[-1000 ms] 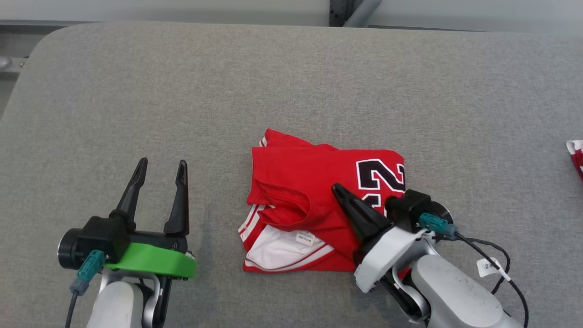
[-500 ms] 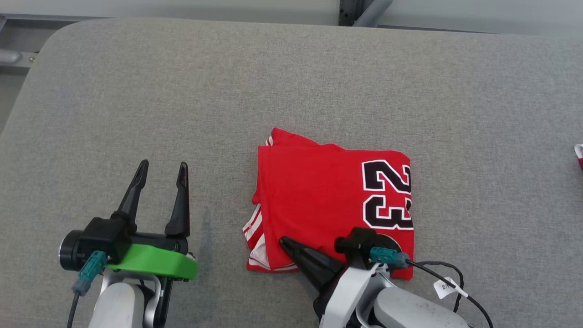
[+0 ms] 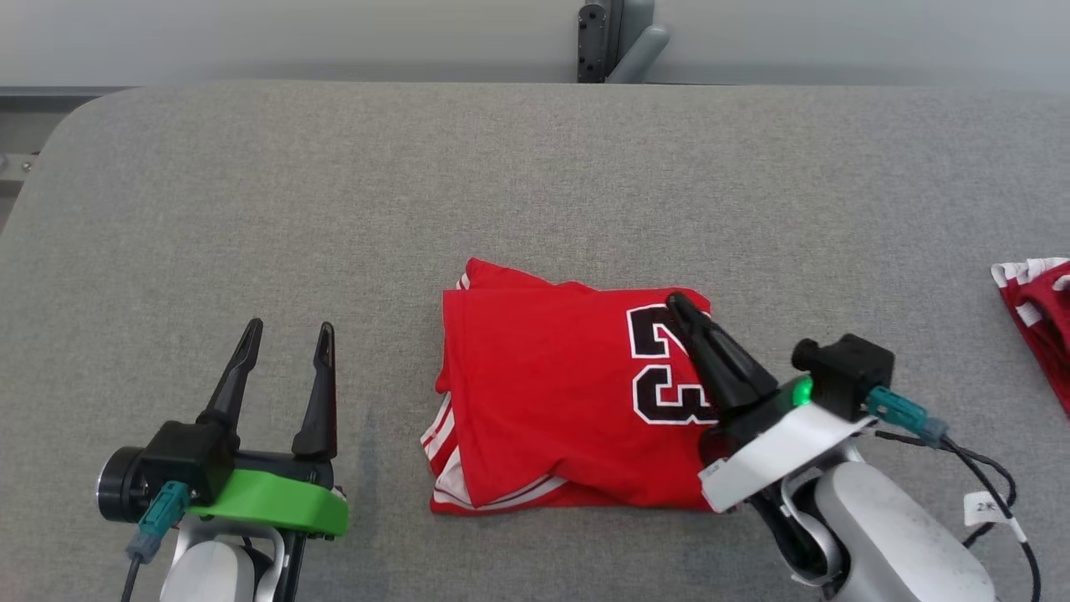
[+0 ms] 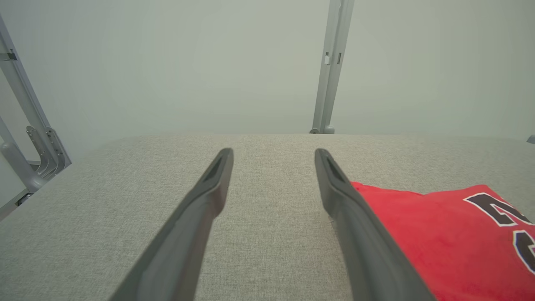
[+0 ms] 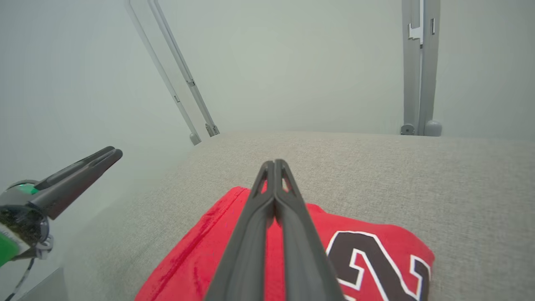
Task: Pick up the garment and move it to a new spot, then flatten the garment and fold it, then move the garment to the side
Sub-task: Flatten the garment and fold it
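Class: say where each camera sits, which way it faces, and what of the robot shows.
Head view: on the head, looking down at the red jersey on the grey table; both arms' jaws show.
Left wrist view: along its open jaws across the table; jersey at right.
Right wrist view: along its shut jaws over the jersey.
Shared by all: the jersey.

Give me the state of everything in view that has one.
red jersey: folded, lying flat on the grey table, number up.
right gripper: shut, fingers empty, over the number.
left gripper: open, empty, apart from the jersey.
second red garment: bunched, at the right edge of view.
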Motion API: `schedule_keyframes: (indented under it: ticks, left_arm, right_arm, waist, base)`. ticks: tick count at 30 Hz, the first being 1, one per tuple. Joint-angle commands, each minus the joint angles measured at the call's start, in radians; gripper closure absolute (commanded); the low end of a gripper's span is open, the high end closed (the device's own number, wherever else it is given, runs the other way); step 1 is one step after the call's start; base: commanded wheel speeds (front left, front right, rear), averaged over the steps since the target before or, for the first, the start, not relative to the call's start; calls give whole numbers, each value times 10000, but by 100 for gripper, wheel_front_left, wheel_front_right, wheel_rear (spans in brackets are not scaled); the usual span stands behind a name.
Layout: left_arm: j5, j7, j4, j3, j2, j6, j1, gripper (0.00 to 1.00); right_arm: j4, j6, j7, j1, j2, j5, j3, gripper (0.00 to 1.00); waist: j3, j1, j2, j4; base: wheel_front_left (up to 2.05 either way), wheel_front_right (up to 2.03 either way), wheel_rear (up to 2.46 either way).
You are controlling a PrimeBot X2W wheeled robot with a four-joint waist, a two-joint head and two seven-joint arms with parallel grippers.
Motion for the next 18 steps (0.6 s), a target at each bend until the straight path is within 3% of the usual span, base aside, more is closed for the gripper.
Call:
schedule_keyframes:
  ticks: [1, 8, 9, 10, 18]
  left_arm:
    - [49, -31, -4, 36, 82, 5, 173, 0]
    - [83, -31, -82, 97, 139, 82, 353, 0]
    - [78, -31, -92, 107, 154, 102, 370, 0]
    - [70, -32, -96, 118, 163, 116, 374, 0]
    - [-11, -31, -118, 180, 260, 163, 494, 0]
  right_arm:
    - [-101, -1, -36, 331, -54, -184, -360, 100]
    - [-224, -1, -38, 1379, -174, -924, -2781, 100]
    - [-170, -1, -38, 1503, -198, -1031, -3108, 68]
    - [-136, -1, -35, 1612, -215, -1152, -3390, 0]
    - [-251, -1, 205, 2180, -61, -1852, -4880, 0]
  waist:
    - [-177, 0, -1, -181]
    - [-419, 0, -1, -477]
    - [-438, 0, -1, -515]
    - [-464, 0, -1, -546]
    - [-636, 0, -1, -753]
  base:
    - [0, 0, 0]
    - [0, 0, 0]
    - [0, 0, 0]
    - [0, 0, 0]
    - [0, 0, 0]
